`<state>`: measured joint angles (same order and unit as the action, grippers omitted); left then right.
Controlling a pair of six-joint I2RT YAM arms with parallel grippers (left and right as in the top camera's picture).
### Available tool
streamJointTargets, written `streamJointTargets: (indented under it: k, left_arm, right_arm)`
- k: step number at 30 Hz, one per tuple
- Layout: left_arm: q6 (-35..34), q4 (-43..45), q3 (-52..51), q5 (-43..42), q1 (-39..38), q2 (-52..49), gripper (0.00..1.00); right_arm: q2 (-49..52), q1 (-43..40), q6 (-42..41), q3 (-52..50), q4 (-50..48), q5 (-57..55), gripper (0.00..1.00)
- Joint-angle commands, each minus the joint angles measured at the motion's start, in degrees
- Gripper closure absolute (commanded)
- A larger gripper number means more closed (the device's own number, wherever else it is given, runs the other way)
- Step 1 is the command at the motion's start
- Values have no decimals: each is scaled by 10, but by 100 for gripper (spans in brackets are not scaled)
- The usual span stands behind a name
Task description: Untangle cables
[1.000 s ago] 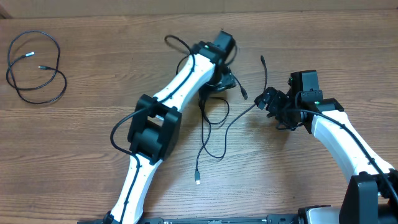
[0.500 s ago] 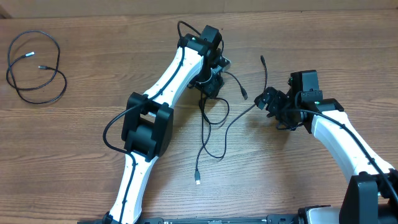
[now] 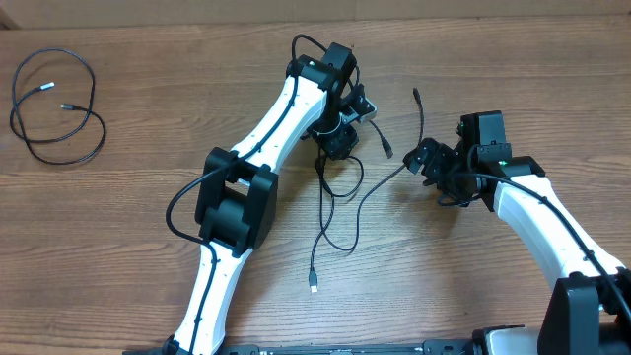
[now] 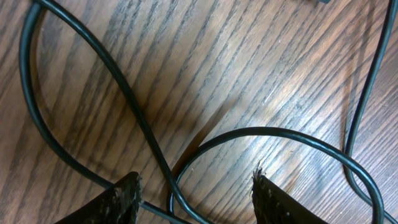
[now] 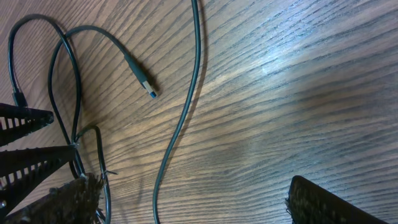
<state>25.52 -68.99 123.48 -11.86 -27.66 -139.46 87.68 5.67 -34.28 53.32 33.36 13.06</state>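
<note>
Two thin black cables [image 3: 340, 192] lie looped over each other at the table's middle, one plug [image 3: 314, 284] trailing toward the front. A third cable [image 3: 54, 108] lies coiled apart at the far left. My left gripper [image 3: 340, 138] points down onto the top of the tangle. In the left wrist view its jaws [image 4: 196, 190] stand apart, with crossing cable strands [image 4: 155, 168] on the wood between the fingertips [image 4: 127, 190], not pinched. My right gripper [image 3: 428, 158] is open to the right of the tangle. One cable strand [image 5: 171, 155] runs on the table between its fingers.
A USB plug [image 5: 146, 87] lies loose on the wood ahead of the right gripper, and another cable end [image 3: 415, 94] points to the back. The left arm [image 3: 237, 197] stretches diagonally over the table's middle. Ribbed black parts [image 5: 25, 158] sit at the right wrist view's left edge.
The left wrist has shifted slightly left and settled over the tangle, and its jaws have narrowed. The right arm and the coiled cable have not moved.
</note>
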Motion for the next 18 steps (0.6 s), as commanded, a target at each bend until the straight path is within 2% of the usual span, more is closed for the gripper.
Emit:
streamJointTargets:
  k: [1,12,14,18]
  left_arm:
    - [13,0,7,7,-1,-20,42]
    - [13,-15,-1,0,-2,-27,49]
    - [13,-15,-7,0,-1,-27,51]
    - [13,-9,-24,0,-1,-27,64]
  right_arm:
    - [-12,-1,2,11,0,-6,5]
    - [-12,-1,2,11,0,-6,4]
    - [-12,-1,2,11,2,-6,4]
    - [-12,-1,2,11,5,-6,4]
